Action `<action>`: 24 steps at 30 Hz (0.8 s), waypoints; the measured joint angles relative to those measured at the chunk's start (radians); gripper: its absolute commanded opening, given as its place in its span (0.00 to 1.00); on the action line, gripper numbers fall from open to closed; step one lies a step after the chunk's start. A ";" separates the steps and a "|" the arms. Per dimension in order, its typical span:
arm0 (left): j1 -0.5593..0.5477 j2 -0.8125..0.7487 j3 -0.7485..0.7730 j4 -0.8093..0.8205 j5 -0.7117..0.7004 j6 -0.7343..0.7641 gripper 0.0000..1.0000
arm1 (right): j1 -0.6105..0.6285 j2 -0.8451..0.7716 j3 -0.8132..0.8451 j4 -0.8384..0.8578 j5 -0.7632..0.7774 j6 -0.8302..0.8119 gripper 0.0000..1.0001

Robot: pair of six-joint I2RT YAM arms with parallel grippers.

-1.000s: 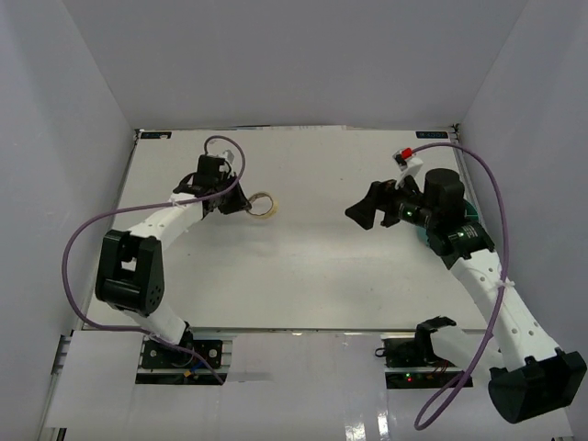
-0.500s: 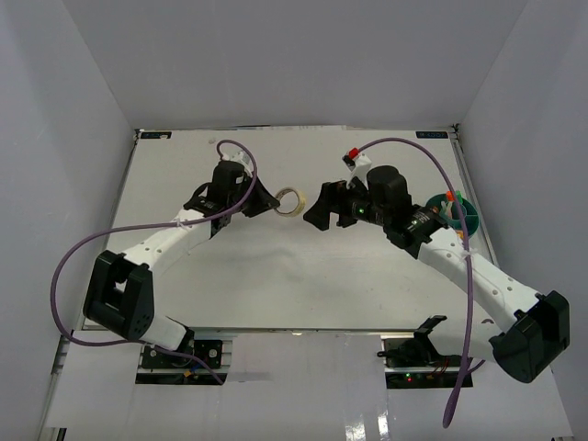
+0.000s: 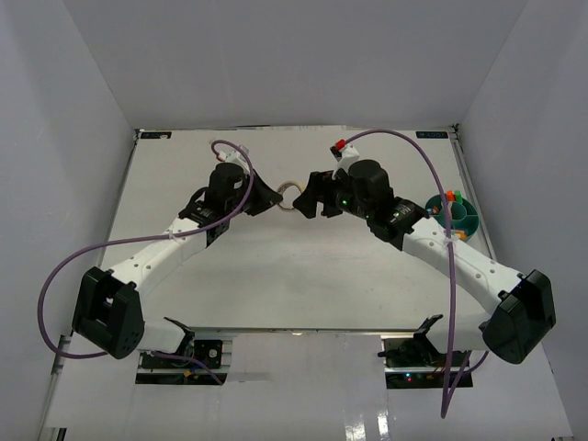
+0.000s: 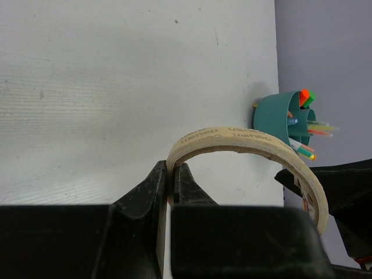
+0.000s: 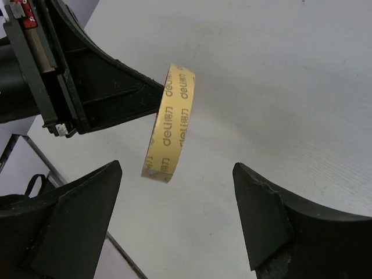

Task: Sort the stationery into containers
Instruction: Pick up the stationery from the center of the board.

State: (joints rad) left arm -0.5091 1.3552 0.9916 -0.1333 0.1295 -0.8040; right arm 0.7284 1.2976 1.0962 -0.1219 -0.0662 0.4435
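Observation:
A beige tape ring [image 3: 290,195] hangs above the table's middle, and my left gripper [image 3: 276,196] is shut on its rim. In the left wrist view the fingers pinch the ring [image 4: 232,138] at its left end, at the left gripper [image 4: 173,168]. My right gripper [image 3: 308,197] faces it from the right, open. The ring [image 5: 171,122] stands edge-on just ahead of the right gripper [image 5: 177,168] and touches neither finger. The teal cup [image 3: 457,217] stands at the right edge, with orange- and green-capped pens [image 4: 305,96] in it.
The cup [image 4: 272,116] sits close to the right wall of the enclosure. Purple cables loop from both arms over the white table [image 3: 276,276]. The left gripper's black fingers [image 5: 116,87] fill the upper left of the right wrist view.
The left arm has carried the ring rightward to the centre. The right arm has swung left from the cup to meet it, and its jaws have narrowed a little.

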 measured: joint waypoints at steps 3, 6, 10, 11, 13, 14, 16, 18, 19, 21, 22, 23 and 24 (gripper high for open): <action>-0.009 -0.001 -0.003 0.000 -0.014 -0.002 0.00 | 0.001 0.018 0.013 0.012 0.012 0.000 0.75; -0.017 -0.002 -0.003 0.000 -0.027 -0.001 0.00 | 0.003 0.027 0.022 0.025 0.017 0.001 0.68; -0.026 -0.002 -0.004 0.000 -0.044 -0.001 0.00 | 0.007 0.037 0.028 0.030 0.018 0.003 0.58; -0.028 -0.002 -0.004 0.000 -0.048 -0.001 0.00 | 0.008 0.040 0.028 0.034 0.018 0.003 0.57; -0.033 -0.002 -0.004 0.000 -0.057 -0.001 0.00 | 0.010 0.045 0.028 0.037 0.019 0.005 0.51; -0.035 -0.002 -0.004 0.000 -0.061 -0.001 0.00 | 0.012 0.047 0.028 0.037 0.019 0.006 0.49; -0.039 -0.002 -0.003 0.000 -0.069 -0.001 0.00 | 0.014 0.052 0.028 0.038 0.019 0.008 0.40; -0.043 -0.002 -0.003 0.001 -0.074 -0.001 0.00 | 0.014 0.055 0.028 0.038 0.019 0.010 0.30; -0.045 -0.002 -0.003 0.001 -0.077 -0.001 0.00 | 0.014 0.055 0.028 0.038 0.021 0.009 0.26; -0.047 -0.002 -0.003 0.007 -0.088 -0.001 0.02 | 0.014 0.055 0.028 0.038 0.027 0.025 0.21; -0.047 -0.002 -0.003 0.010 -0.090 -0.001 0.05 | 0.014 0.055 0.028 0.037 0.031 0.027 0.14; -0.048 -0.002 -0.003 0.011 -0.092 0.000 0.14 | 0.014 0.055 0.029 0.037 0.035 0.027 0.11; -0.049 -0.002 -0.004 0.011 -0.093 0.001 0.21 | 0.014 0.055 0.029 0.035 0.038 0.027 0.08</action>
State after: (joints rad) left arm -0.5583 1.3529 0.9878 -0.1223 0.0360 -0.8028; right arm 0.7425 1.3525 1.1252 -0.0868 -0.0284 0.4702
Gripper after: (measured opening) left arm 0.142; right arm 0.295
